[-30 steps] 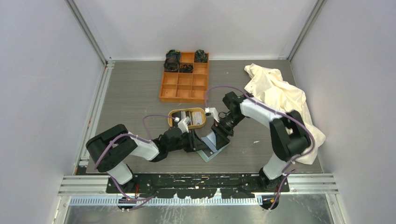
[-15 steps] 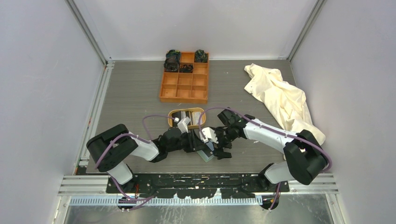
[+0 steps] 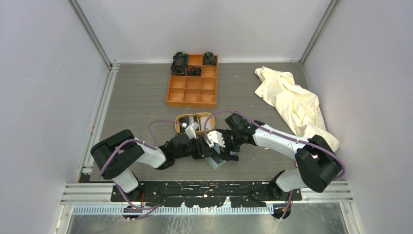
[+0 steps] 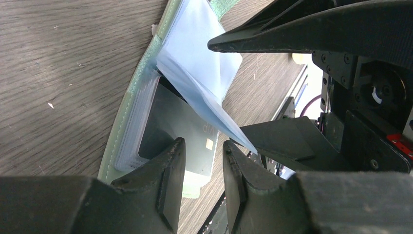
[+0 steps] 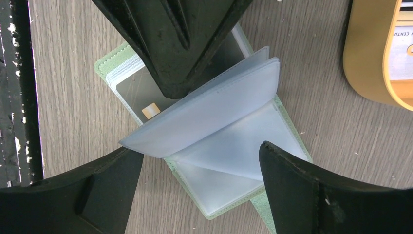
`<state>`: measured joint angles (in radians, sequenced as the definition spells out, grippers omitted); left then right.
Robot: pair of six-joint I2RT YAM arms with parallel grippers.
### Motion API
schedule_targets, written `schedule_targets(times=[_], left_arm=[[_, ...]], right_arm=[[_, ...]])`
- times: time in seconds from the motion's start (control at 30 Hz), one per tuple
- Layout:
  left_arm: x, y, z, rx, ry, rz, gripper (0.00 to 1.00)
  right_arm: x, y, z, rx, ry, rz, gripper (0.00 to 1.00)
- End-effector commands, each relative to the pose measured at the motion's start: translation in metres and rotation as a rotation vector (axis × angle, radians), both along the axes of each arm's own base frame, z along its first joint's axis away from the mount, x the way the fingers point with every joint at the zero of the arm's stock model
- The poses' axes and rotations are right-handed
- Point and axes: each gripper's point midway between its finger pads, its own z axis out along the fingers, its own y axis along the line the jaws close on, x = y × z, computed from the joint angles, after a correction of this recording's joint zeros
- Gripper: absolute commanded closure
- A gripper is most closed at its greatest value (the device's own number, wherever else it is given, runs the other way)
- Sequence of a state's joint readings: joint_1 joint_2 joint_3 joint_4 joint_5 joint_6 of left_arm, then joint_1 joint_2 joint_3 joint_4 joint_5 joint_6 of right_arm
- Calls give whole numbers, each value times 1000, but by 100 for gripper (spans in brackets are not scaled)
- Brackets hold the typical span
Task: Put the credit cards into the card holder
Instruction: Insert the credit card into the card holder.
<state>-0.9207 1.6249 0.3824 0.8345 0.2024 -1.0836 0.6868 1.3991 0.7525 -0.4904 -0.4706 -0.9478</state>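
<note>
Sage-green and splayed open, the card holder (image 5: 292,127) lies flat on the table (image 3: 141,97), just below centre in the top view, where both arms meet over it. The right gripper (image 5: 198,152) straddles it with its jaws spread wide, one finger at the lower left and one at the lower right of its wrist view, holding nothing. The left gripper (image 4: 202,146) reaches in from the other side, its jaws only narrowly apart with nothing seen between them, and its tips are over the holder's left-hand page.

The right wrist view shows the clear sleeves (image 5: 229,112) fanned up from the spine, and a grey card (image 5: 141,92) with a gold chip tucked in the left pocket. From above the arms hide part of this. The left wrist view shows the same card through the gap between its fingers.

An oval wooden tray (image 3: 177,124) sits just above the holder, with more cards (image 3: 197,121) in it. Higher up stands an orange box (image 3: 192,87) of compartments, with dark objects (image 3: 179,63) in its top row. A cream cloth (image 3: 292,102) is heaped at the right. The tabletop is grey wood grain, enclosed by pale walls (image 3: 48,97).
</note>
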Motion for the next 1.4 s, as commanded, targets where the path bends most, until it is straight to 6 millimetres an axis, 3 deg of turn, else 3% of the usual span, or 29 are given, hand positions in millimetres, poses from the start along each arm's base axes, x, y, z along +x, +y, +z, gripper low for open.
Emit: schedule_targets(times=[0.0,0.63,0.87,0.97,1.07,1.37], left_arm=[[4,1,3,-6,-32,2,65],[4,1,2,9,-33,-1,65],[3,2,12,-19,-41,2,63],[3,3,20,-39,-50,16,62],[5,5,28,-53,-61,28,52],[11,6,42,-52,-73,64,47]], right_arm=[[12,3,15,25,-58,-7,8],[17,-1,24,35,-62,-37,9],[18,-1,21,26,-53,-47,16],[17,0,20,24,-40,-47,19],[17,0,21,26,-38,-48,21],[16,0,20,24,-31,-47,23]])
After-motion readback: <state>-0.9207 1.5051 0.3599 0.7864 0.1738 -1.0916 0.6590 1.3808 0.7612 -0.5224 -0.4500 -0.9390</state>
